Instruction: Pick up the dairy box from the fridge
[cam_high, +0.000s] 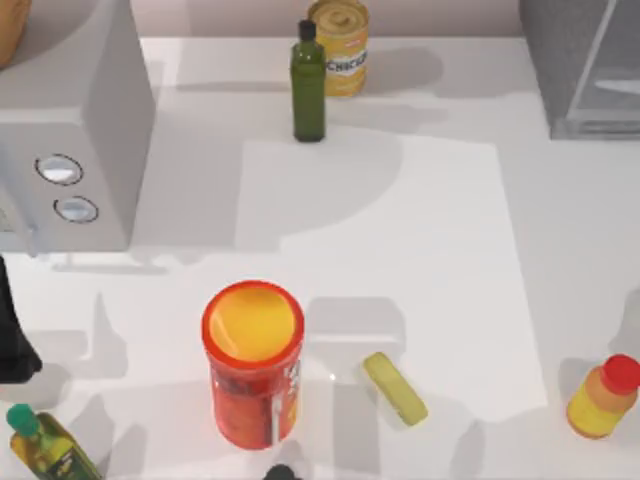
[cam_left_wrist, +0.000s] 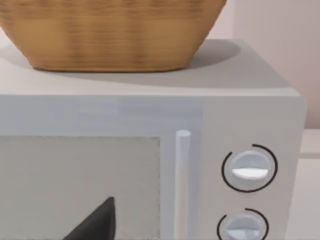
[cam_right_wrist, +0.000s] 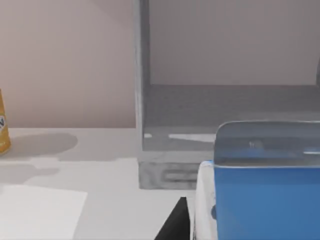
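Evidently the small blue and white dairy carton (cam_right_wrist: 260, 195) is standing upright right in front of the right wrist camera. It is sitting outside the large grey box-shaped fridge (cam_right_wrist: 165, 150), whose open, bare compartment is showing just behind it. In the top view the fridge (cam_high: 580, 70) is occupying the table's far right corner. A dark tip of the right gripper (cam_right_wrist: 175, 222) is showing just beside the carton's white side wall; I cannot tell whether that gripper is closed on the carton or merely flanking it.

The left gripper (cam_left_wrist: 95, 220) is idling at the table's left edge, facing the grey box with two round dials (cam_left_wrist: 250, 167); I cannot tell how wide it is standing either.

The carton is probably light, with thin, smooth walls that are likely giving way under hard pressure. Holding it across the two flat opposite sides, around mid-height, with moderate force looks safest.
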